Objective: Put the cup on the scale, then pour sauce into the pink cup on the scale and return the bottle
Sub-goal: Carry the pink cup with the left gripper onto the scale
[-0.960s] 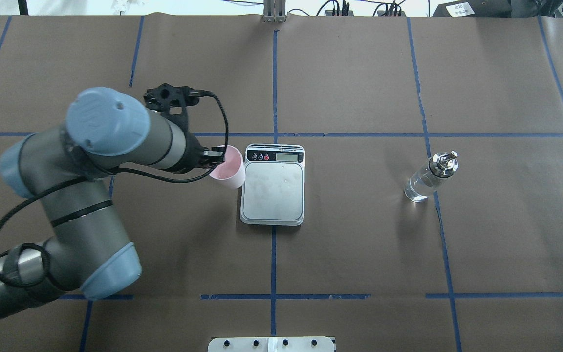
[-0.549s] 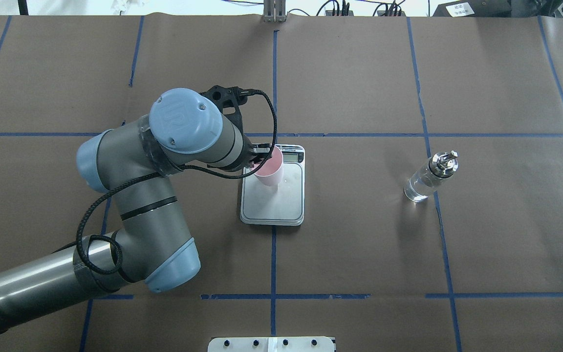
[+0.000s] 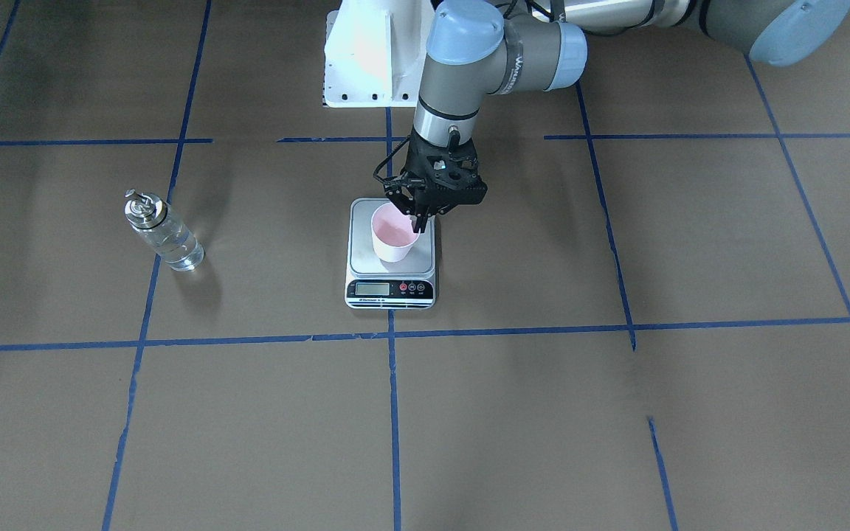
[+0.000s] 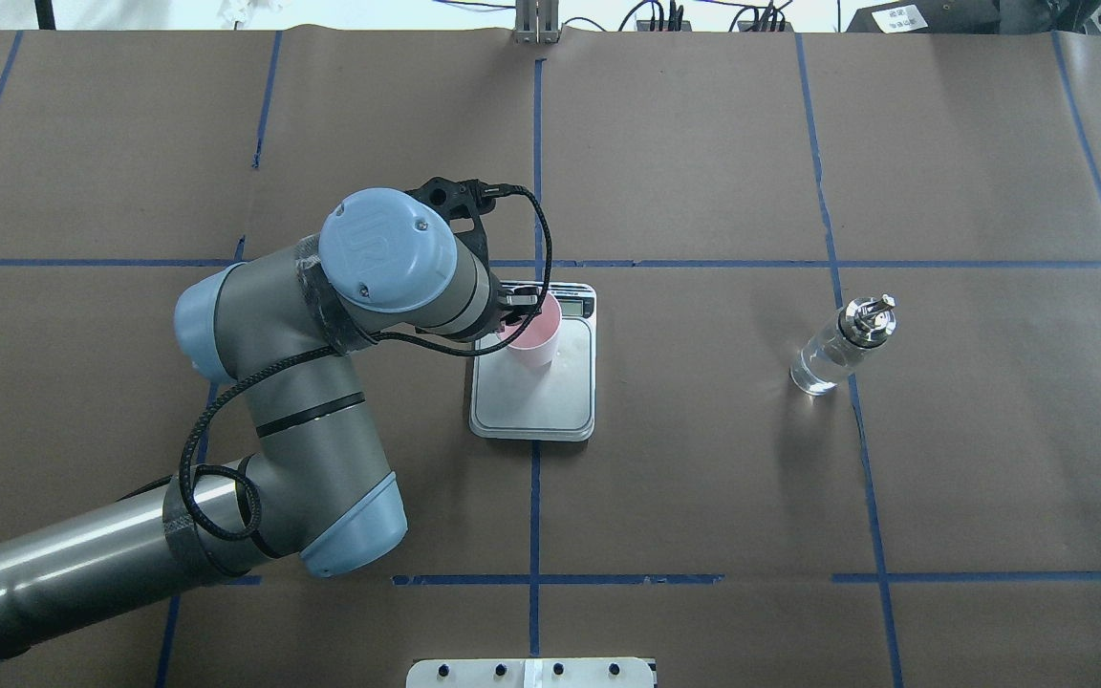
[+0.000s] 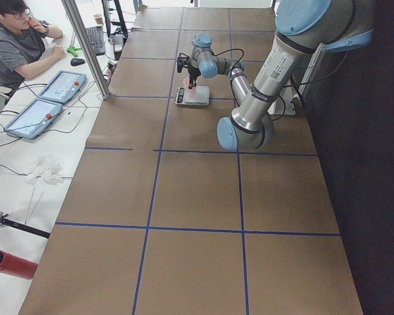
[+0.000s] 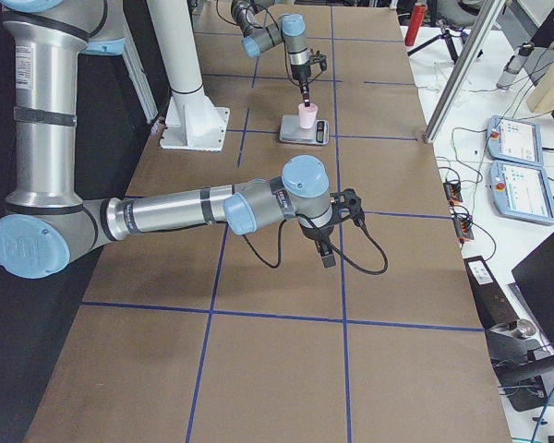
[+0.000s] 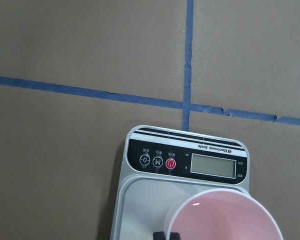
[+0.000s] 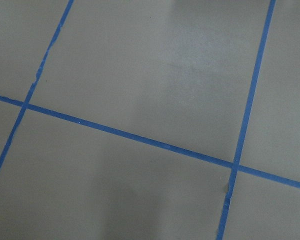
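The pink cup (image 3: 394, 236) stands upright over the front half of the scale (image 3: 368, 254), its base at the silver platform; I cannot tell if it rests there. My left gripper (image 3: 417, 219) is shut on the cup's rim from above. In the overhead view the cup (image 4: 536, 336) is on the scale (image 4: 536, 401) with the left gripper (image 4: 518, 309) at its left rim. The left wrist view shows the cup (image 7: 222, 217) and the scale's display strip (image 7: 187, 161). The glass bottle (image 4: 835, 350) with clear sauce stands upright far to the right, also showing in the front view (image 3: 164, 234). My right gripper (image 6: 329, 247) hangs high over the table, far from everything; open or shut I cannot tell.
Brown paper with blue tape lines covers the table (image 4: 703, 478). The robot's white base (image 3: 370, 55) stands behind the scale. An operator (image 5: 16, 46) sits at a side desk with tablets (image 5: 43, 108). The right wrist view shows only paper and tape (image 8: 140, 140).
My left arm has carried the cup to the right, from beside the scale's left edge to over its platform, and a little lower.
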### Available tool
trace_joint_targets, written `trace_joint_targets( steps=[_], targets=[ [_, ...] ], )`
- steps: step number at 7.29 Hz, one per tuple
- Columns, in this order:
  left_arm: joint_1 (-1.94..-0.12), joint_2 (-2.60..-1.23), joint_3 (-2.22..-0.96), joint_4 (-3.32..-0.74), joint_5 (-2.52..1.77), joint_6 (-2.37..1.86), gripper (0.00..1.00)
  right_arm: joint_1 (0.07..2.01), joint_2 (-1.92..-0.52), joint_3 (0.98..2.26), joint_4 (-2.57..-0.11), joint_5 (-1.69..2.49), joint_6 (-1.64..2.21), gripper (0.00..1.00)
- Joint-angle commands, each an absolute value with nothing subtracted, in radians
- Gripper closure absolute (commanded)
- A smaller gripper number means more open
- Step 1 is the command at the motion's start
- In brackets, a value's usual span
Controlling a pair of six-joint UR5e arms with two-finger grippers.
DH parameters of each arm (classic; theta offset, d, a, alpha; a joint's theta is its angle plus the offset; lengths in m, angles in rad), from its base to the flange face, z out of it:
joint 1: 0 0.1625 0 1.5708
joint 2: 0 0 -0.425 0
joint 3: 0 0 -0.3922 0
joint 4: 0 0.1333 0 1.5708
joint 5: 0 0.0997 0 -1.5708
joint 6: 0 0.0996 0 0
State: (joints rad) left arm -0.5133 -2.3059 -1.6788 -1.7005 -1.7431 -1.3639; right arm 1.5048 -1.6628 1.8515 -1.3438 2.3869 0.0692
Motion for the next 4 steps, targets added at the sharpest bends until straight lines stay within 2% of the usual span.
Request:
trace_joint_targets(
  steps=[1, 2, 3, 4],
  targets=[
    [-0.508, -2.303, -1.680, -1.701, -1.743, -1.362, 0.52, 1.505, -1.664, 1.852, -1.344, 2.387, 0.069, 0.00],
    [-0.508, -2.299, -1.687, -1.703, -1.743, -1.355, 0.28, 1.505, -1.664, 1.853, -1.344, 2.387, 0.069, 0.00],
    [-0.511, -2.296, -1.703, -1.700, -1.747, -1.333, 0.00, 1.505, -1.664, 1.853, -1.344, 2.388, 0.069, 0.00],
    [-0.515, -2.271, -1.759, -1.684, -1.752, -1.257, 0.00, 1.505, -1.663, 1.853, -1.344, 2.388, 0.068, 0.00]
  ],
)
